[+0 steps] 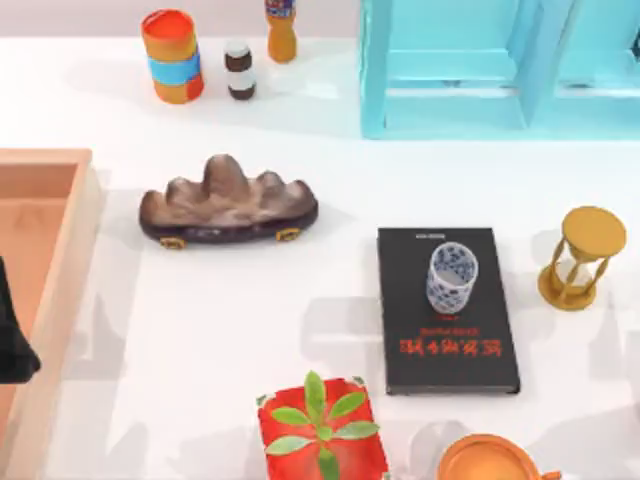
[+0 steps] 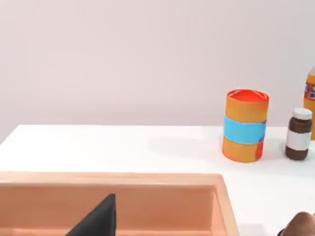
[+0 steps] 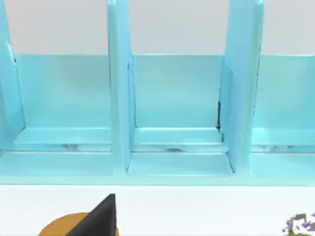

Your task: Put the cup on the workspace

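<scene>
The cup [image 1: 452, 276], small and white with a blue floral pattern, stands upright on a black book with red lettering [image 1: 447, 345] right of the table's middle. The white workspace [image 1: 230, 310] lies bare around the book. My left gripper [image 1: 12, 345] shows as a dark shape at the left edge above the wooden tray [image 1: 45, 250], far from the cup. A dark part of it appears over the tray in the left wrist view [image 2: 96, 221]. A dark part of my right gripper [image 3: 98, 219] faces the blue shelf [image 3: 177, 113].
A golden hourglass [image 1: 585, 257] stands right of the book. A rock ornament [image 1: 228, 202] lies at centre left. A red potted plant [image 1: 322, 430] and an orange mug [image 1: 490, 460] sit at the front edge. An orange can [image 1: 172, 56], two bottles and the blue shelf [image 1: 480, 70] line the back.
</scene>
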`<move>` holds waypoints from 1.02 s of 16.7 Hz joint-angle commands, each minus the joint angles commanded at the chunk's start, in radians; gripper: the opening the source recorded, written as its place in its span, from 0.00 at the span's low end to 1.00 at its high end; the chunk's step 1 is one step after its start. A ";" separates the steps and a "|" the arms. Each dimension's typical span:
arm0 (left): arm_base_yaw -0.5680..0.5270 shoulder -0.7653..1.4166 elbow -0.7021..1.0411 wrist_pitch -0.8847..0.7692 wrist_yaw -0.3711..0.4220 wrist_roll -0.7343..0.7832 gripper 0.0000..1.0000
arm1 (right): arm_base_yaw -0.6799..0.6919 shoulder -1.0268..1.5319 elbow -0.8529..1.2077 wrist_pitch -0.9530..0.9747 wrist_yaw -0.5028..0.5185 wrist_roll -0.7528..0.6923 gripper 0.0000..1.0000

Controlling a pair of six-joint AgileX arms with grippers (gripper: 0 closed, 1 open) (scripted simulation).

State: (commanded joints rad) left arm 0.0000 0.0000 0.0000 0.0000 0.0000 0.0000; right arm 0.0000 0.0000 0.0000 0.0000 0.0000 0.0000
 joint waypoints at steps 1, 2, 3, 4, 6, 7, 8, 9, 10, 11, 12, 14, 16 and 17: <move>0.000 0.000 0.000 0.000 0.000 0.000 1.00 | 0.000 0.000 0.000 0.000 0.000 0.000 1.00; 0.000 0.000 0.000 0.000 0.000 0.000 1.00 | 0.000 0.000 0.000 0.000 0.000 0.000 1.00; -0.004 0.009 0.009 -0.006 0.000 -0.004 1.00 | 0.000 0.000 0.000 0.000 0.000 0.000 1.00; -0.012 0.027 0.028 -0.017 0.000 -0.012 1.00 | 0.000 0.000 0.000 0.000 0.000 0.000 1.00; -0.042 0.091 0.095 -0.057 -0.001 -0.040 1.00 | 0.000 0.000 0.000 0.000 0.000 0.000 1.00; -0.064 0.139 0.144 -0.087 -0.001 -0.061 1.00 | 0.000 0.000 0.000 0.000 0.000 0.000 1.00; -0.089 0.194 0.201 -0.122 -0.002 -0.085 1.00 | 0.000 0.000 0.000 0.000 0.000 0.000 1.00; -0.118 0.256 0.264 -0.161 -0.003 -0.112 1.00 | 0.000 0.000 0.000 0.000 0.000 0.000 1.00; -0.149 0.325 0.334 -0.205 -0.005 -0.141 1.00 | 0.000 0.000 0.000 0.000 0.000 0.000 1.00; -0.183 0.400 0.409 -0.251 -0.007 -0.173 1.00 | 0.000 0.000 0.000 0.000 0.000 0.000 1.00; -0.219 0.482 0.492 -0.302 -0.011 -0.208 1.00 | 0.000 0.000 0.000 0.000 0.000 0.000 1.00; -0.297 0.658 0.671 -0.412 -0.019 -0.281 1.00 | 0.000 0.000 0.000 0.000 0.000 0.000 1.00; -0.380 0.847 0.866 -0.529 -0.032 -0.359 1.00 | 0.000 0.000 0.000 0.000 0.000 0.000 1.00; -0.423 0.946 0.969 -0.591 -0.039 -0.400 1.00 | 0.000 0.000 0.000 0.000 0.000 0.000 1.00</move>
State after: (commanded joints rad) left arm -0.4225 0.9459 0.9689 -0.5909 -0.0391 -0.3996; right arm 0.0000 0.0000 0.0000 0.0000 0.0000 0.0000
